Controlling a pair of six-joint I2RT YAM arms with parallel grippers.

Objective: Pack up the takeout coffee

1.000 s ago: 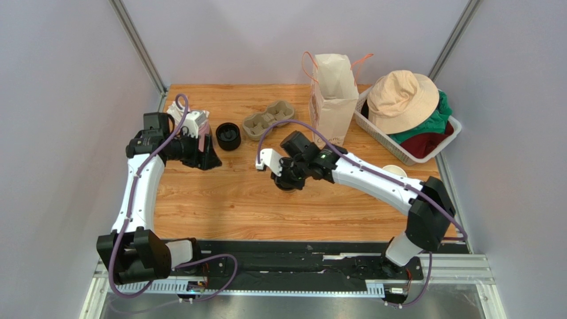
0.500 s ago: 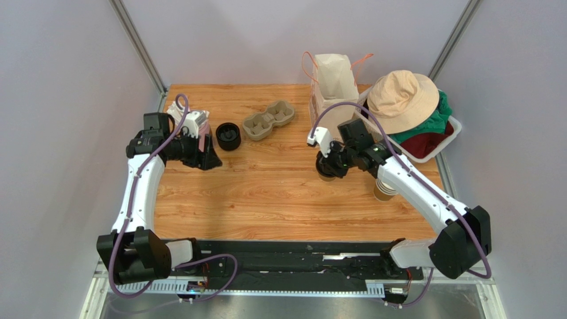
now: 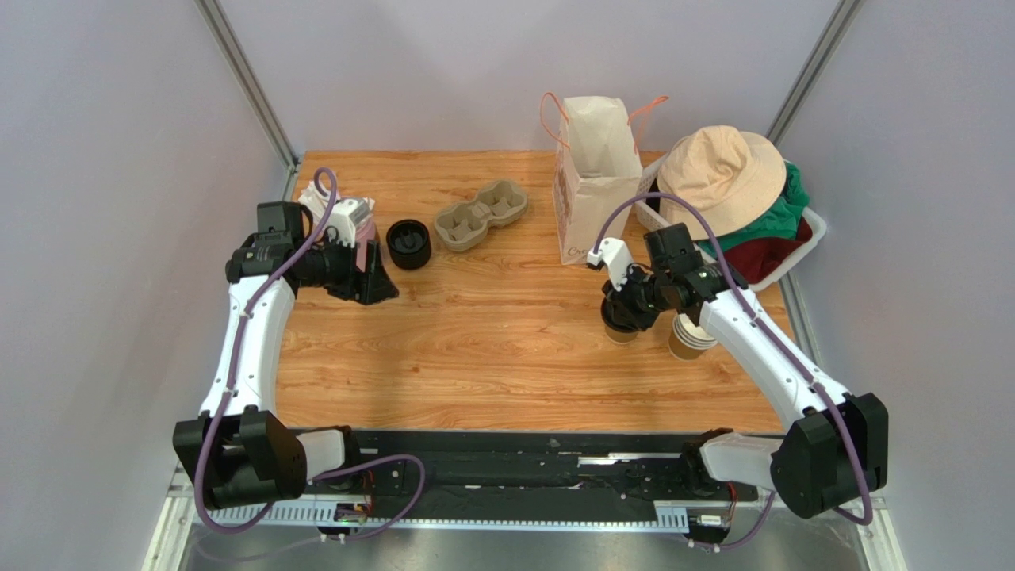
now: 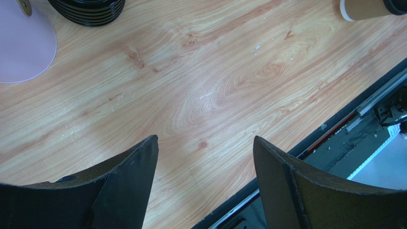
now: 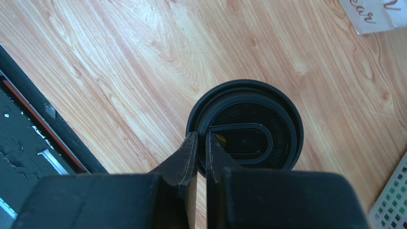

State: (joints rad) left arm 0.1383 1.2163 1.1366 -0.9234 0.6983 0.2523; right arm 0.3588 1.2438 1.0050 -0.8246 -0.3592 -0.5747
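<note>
Hauls takeout coffee [image 5: 272,112] rightward from mid-table with right gripper [image 5: 201,139]; now sets it just beside lidless cup stack [image 3: 690,337], near paper bag [image 3: 596,167]. Pinches lid rim, jaws nearly closed. Possibly touches table [image 3: 477,345], hard to tell. Holds left gripper [image 4: 205,155] wide open, gripping nothing, by black lid pile [image 4: 88,7].

Only a white paper slip [image 5: 377,13], cut off at the right wrist view's edge, shows handwriting, roughly "ear"; the raised lettering on the round black plastic lid [image 5: 282,119] reads roughly "CAUTION HOT".
</note>
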